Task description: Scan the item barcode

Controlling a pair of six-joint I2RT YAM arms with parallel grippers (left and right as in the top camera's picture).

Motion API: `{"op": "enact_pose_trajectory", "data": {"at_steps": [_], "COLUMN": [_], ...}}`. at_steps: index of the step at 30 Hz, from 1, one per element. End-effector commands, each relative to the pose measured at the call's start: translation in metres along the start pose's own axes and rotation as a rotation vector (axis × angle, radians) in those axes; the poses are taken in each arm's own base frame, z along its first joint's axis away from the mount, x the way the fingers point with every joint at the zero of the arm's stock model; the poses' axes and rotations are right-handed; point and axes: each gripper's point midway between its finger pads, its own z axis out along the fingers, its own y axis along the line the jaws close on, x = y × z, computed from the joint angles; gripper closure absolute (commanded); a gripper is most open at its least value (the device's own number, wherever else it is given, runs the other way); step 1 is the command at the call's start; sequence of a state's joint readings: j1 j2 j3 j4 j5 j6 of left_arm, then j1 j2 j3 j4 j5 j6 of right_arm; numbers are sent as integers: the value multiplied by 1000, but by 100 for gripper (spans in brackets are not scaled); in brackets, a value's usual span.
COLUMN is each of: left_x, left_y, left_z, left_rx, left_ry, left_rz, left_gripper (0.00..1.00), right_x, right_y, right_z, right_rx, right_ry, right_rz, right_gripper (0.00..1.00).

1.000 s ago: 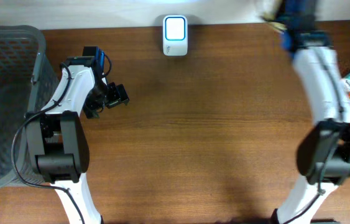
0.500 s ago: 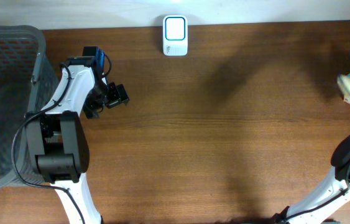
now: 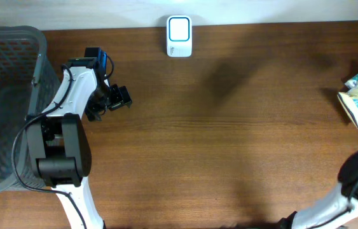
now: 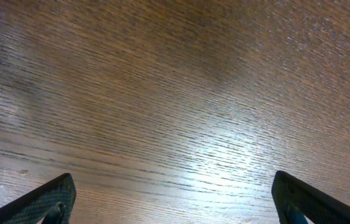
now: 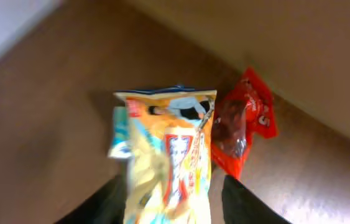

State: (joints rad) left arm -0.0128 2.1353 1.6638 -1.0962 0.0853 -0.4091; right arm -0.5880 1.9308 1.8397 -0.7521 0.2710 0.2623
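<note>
Far left: the grey mesh basket (image 3: 41,46) sits at the table's edge and plays no part in this step.

Just beside it, your left gripper (image 4: 173,190) hangs over bare wood with its jaws spread wide and nothing between them. Leave it parked there, since it is well apart from the working area.

Centre, at the far edge of the table (image 3: 229,140): the white scanner (image 3: 179,36) stands with its lit panel showing. The wood between it and the right side is unobstructed.

Far right: the item, a yellow snack packet (image 5: 168,155), lies at the right edge of the overhead view, well apart from the scanner. The right wrist view shows it beyond the fingers of your right gripper (image 5: 168,200). That view is blurred. The jaws are opening and are not pinching the film.

A red packet (image 5: 243,124) lies just beyond the yellow one, touching or nearly so.

Recommendations, as judgement only:
- Confirm a firm hold on the yellow packet alone before you travel, and do not snag the red one.
- No barcode shows on the face visible here, so it is likely on the reverse. Turn that side towards the lit panel.
- The film looks soft and glossy. Hold the packet flat and steady over the scanner, not tilted, to avoid creases and glare across the code.
</note>
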Motion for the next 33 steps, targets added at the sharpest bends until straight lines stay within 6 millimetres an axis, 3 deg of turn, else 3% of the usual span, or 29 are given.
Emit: {"op": "enact_pose_trajectory", "data": {"at_steps": [1,3,4,5,9,11,17,24,29,33], "left_x": [-4,-4,-4,-4,-5,-4,-4,-4,-4,-4], "left_y": [-1,-1,-1,-1,-1,-1,-1,-1,-1,-1], "left_z": [-12,-12,-12,-12,-12,-12,-12,-12,-12,-12], "left_rx": [7,7,7,7,7,7,7,7,7,7], "left_ry": [-34,-34,-34,-34,-34,-34,-34,-34,-34,-34], "left_rz": [-5,-5,-5,-5,-4,-5,-5,-5,-5,-5], "left_gripper": [1,1,1,1,1,1,1,1,1,1], "right_x": [-30,-26,-23,-16,20,42,111,185,201,219], "right_y": [28,49,56,65,95,98,83,58,38,16], "right_z": [-108,-148,-159,-176,-225,-243,-270,-285,-323,-333], "right_rx": [-217,-323,-350,-382,-485,-517,-612,-736,-866,-869], "right_ry": [-129,-144,-146,-146,-138,-136,-170,-130,-206,-204], "right_rz": [38,8,-5,-26,-117,-157,-207,-251,-235,-236], "right_gripper": [41,18,8,1,1,1,1,2,1,1]}}
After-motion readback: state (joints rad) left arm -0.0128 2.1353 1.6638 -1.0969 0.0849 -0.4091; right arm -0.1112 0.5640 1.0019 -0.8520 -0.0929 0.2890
